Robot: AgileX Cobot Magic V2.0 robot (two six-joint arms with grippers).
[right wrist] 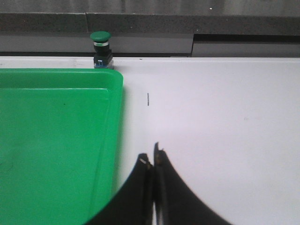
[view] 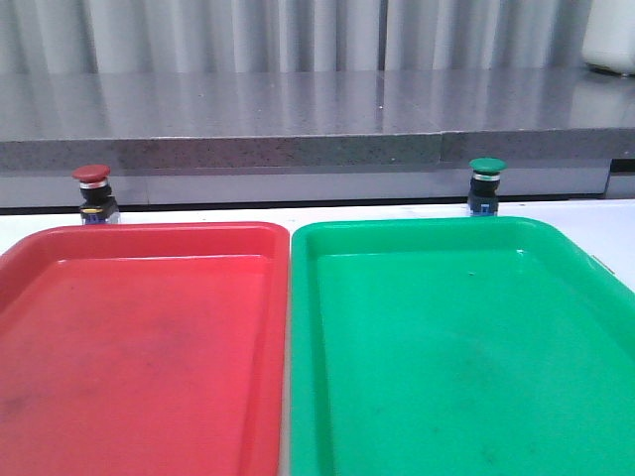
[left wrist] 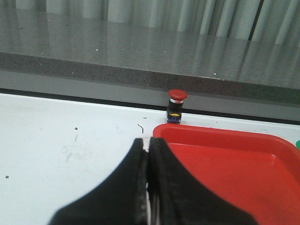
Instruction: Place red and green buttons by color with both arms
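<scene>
Red tray (view: 139, 337) near; red-capped button (view: 92, 194) upright behind.

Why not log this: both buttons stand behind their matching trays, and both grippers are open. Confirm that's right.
Not quite. The red button and green button do stand behind matching trays, but the left gripper and right gripper are shut, as both wrist views show.

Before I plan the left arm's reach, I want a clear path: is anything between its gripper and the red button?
Nothing visible stands between them. The left gripper is shut above bare white table, and the red button stands upright past the far rim of the red tray, whose corner lies just beside the straight line.
</scene>
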